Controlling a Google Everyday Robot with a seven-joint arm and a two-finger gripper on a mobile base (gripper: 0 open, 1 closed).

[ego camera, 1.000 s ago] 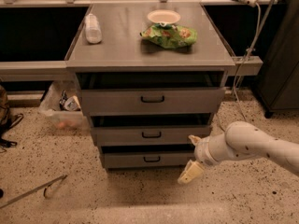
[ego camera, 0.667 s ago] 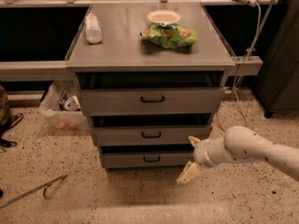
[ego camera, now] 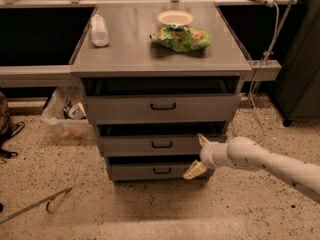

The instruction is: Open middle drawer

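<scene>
My white robot arm (ego camera: 270, 164) runs off the right edge, so I see nothing of its base. The pale two-finger gripper (ego camera: 199, 155), fingers spread, sits in front of the right end of the wide grey metal middle drawer (ego camera: 135, 146). It covers that corner and the right end of the narrower grey bottom drawer (ego camera: 135, 172). I cannot tell whether either finger touches metal. The clear plastic bin (ego camera: 62, 126) on the floor is partly behind the grey metal cabinet (ego camera: 130, 49), its contents unreadable. The print on the crumpled green bag (ego camera: 182, 38) is too small to read.
</scene>
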